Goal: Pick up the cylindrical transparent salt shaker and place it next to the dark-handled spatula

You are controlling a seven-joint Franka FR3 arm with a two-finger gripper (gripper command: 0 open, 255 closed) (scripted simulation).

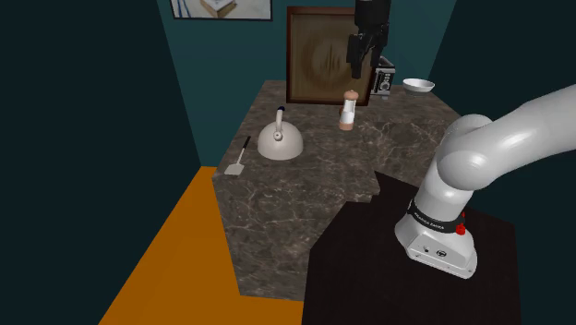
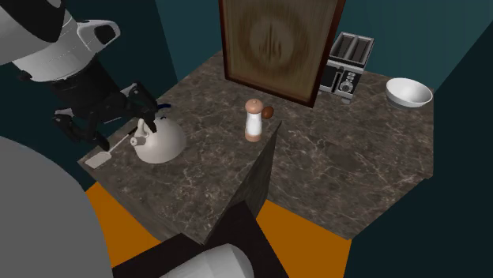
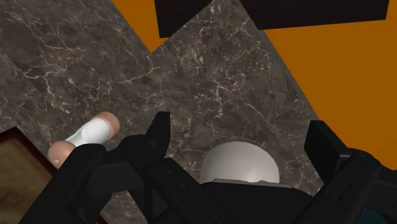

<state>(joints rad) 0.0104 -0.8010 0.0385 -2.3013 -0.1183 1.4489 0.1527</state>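
The salt shaker [image 1: 348,112] is a clear cylinder with tan wooden ends. It stands upright on the dark marble counter [image 1: 305,194] in front of a wooden board. The spatula [image 1: 238,159] has a dark handle and pale blade, and lies near the counter's edge at the shoulder view's left, beside a white kettle [image 1: 280,139]. My black gripper [image 1: 358,66] hangs above the kettle, open, with nothing between its fingers. In the wrist view the shaker [image 3: 86,136] sits off to one side of the gripper [image 3: 240,137], outside the fingers. The second exterior view shows the shaker [image 2: 254,120], spatula blade [image 2: 99,159] and gripper [image 2: 154,110].
The kettle [image 2: 158,140] stands between shaker and spatula; its pale dome [image 3: 240,163] lies under the gripper. A framed wooden board [image 2: 276,43], a toaster [image 2: 348,63] and a white bowl [image 2: 408,92] line the back. Orange floor [image 1: 175,249] lies beyond the counter edge.
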